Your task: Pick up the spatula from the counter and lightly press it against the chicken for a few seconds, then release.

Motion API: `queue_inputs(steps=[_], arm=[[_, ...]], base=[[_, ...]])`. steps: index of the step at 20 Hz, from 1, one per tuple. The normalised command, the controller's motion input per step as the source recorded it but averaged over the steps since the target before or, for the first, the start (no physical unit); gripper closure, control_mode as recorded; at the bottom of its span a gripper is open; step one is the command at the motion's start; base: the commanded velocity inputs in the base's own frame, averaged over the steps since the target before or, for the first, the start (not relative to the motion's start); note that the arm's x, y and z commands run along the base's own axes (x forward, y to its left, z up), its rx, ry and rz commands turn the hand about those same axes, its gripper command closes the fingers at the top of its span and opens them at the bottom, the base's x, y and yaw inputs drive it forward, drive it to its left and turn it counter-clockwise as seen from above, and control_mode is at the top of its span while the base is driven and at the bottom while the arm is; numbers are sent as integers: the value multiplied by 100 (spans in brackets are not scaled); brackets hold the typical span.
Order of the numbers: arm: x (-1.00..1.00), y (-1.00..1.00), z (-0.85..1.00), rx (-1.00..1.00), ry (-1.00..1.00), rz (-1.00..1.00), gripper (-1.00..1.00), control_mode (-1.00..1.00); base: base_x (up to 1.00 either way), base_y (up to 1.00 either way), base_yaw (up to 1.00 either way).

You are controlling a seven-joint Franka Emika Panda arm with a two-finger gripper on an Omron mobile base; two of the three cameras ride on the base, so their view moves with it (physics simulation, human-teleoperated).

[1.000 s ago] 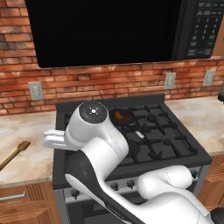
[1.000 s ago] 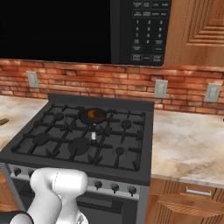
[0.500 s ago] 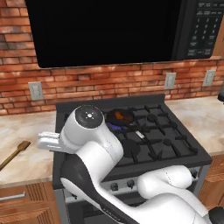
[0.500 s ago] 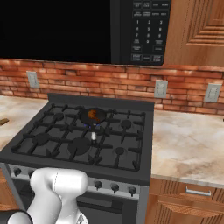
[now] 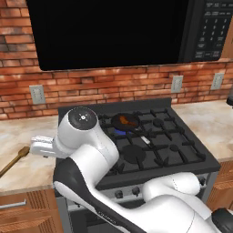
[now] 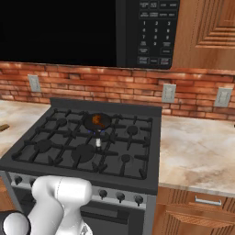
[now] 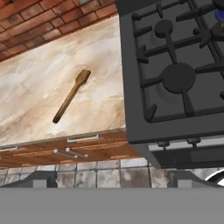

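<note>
Here, spatula [image 7: 71, 96] lies on counter [image 7: 30, 92] beside stove [image 7: 177, 78].

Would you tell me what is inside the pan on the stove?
A browned piece of chicken lies in the pan; blue flame shows beneath the pan. The pan floor under the chicken is covered.

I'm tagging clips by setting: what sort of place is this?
A home kitchen, computer-rendered: a black gas stove with a small dark pan on a burner, a black microwave mounted above it, and a red brick backsplash behind beige stone counters.
</note>
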Motion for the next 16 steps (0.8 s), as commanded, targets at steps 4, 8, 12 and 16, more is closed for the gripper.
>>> queue_inputs(steps=[4,8,12,16], arm=[[12,29,0,0,2,1,-100,-100],[8,31,0,0,0,0,-100,-100],[6,31,0,0,0,0,-100,-100],[5,25,-3,0,0,0,-100,-100]], base=[[0,0,0],[0,0,0],[0,0,0],[0,0,0]])
